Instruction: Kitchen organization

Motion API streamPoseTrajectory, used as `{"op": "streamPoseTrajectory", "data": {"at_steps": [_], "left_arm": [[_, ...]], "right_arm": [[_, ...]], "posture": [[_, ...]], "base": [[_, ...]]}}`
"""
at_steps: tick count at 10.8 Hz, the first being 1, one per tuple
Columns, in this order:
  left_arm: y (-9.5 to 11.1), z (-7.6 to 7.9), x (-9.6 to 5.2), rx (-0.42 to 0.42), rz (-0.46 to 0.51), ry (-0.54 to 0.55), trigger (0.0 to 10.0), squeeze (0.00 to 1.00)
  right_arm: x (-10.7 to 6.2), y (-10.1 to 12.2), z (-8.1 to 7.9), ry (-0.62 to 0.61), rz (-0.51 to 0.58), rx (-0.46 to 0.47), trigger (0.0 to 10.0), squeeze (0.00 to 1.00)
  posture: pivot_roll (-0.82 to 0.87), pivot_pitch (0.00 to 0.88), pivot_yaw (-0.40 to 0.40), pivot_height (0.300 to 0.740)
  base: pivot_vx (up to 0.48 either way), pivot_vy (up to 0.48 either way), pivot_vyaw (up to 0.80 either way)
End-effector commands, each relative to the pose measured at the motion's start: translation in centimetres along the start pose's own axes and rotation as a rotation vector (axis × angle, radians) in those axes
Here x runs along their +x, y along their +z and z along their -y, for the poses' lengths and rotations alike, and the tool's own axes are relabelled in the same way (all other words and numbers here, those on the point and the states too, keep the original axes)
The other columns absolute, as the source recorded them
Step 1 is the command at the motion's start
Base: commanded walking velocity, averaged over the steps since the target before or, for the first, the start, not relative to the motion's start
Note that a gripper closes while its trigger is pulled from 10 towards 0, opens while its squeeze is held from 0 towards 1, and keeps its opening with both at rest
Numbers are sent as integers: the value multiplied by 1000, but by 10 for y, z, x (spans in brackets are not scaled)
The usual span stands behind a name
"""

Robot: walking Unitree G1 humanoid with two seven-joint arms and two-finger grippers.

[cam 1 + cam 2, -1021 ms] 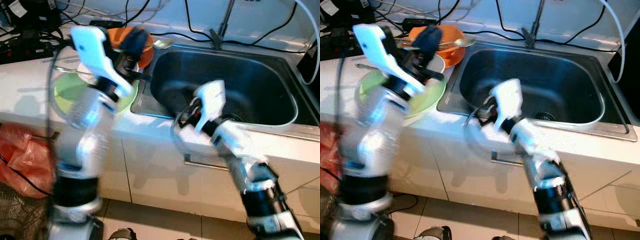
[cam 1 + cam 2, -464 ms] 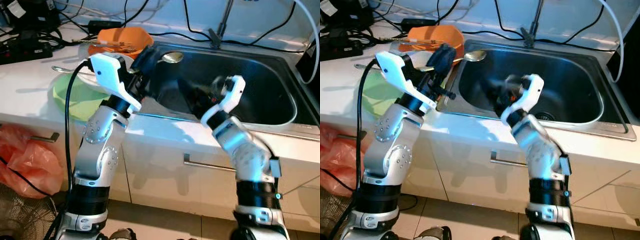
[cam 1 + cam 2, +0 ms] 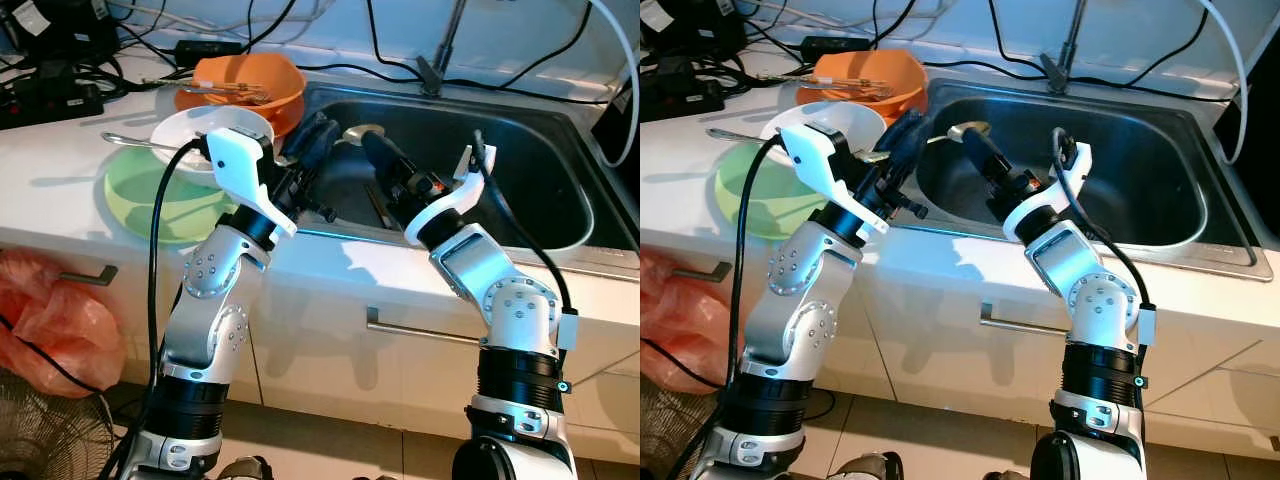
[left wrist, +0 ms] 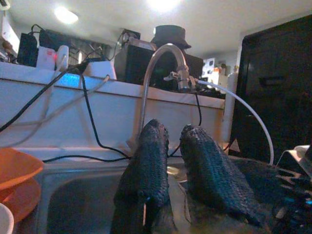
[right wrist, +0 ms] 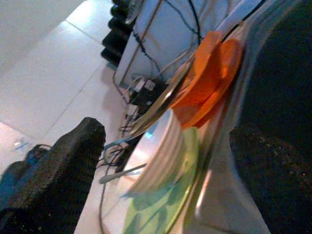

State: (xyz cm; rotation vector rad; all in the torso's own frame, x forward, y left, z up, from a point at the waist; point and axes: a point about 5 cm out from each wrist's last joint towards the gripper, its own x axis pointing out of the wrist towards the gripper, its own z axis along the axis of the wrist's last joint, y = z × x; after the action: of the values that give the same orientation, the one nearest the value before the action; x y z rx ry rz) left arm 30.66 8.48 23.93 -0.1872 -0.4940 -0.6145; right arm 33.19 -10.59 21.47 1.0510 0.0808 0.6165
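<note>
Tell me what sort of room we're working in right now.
A home kitchen, most likely: a steel sink with a tap set in a white counter, with orange bowls and stacked dishes beside it.

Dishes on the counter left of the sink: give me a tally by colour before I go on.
Orange bowls: 2
White bowl: 1
Green plate: 1
Total: 4

red plastic bag [image 3: 45,320] by the cabinet; fan [image 3: 50,440] below (wire grille)
</note>
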Motion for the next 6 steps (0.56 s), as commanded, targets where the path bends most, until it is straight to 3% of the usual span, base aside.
{"op": "streamPoseTrajectory", "data": {"at_steps": [1,3,6], "left_arm": [[-3,0,-1,8,-8,-5,0,0],[-4,3,-1,1,-9,-26,0,0],[-16,22,-3,-44,-43,-105,0,0]], "right_arm": [[-1,6,-10,43,8,-7,10000,0],[0,4,-12,53,2,-3,10000,0],[5,0,-9,19,-3,15,10000,0]], "posture": [[10,96,-32,740],[13,90,-31,740],[18,83,-29,740]], "base": [[0,0,0],[0,0,0],[0,0,0]]}}
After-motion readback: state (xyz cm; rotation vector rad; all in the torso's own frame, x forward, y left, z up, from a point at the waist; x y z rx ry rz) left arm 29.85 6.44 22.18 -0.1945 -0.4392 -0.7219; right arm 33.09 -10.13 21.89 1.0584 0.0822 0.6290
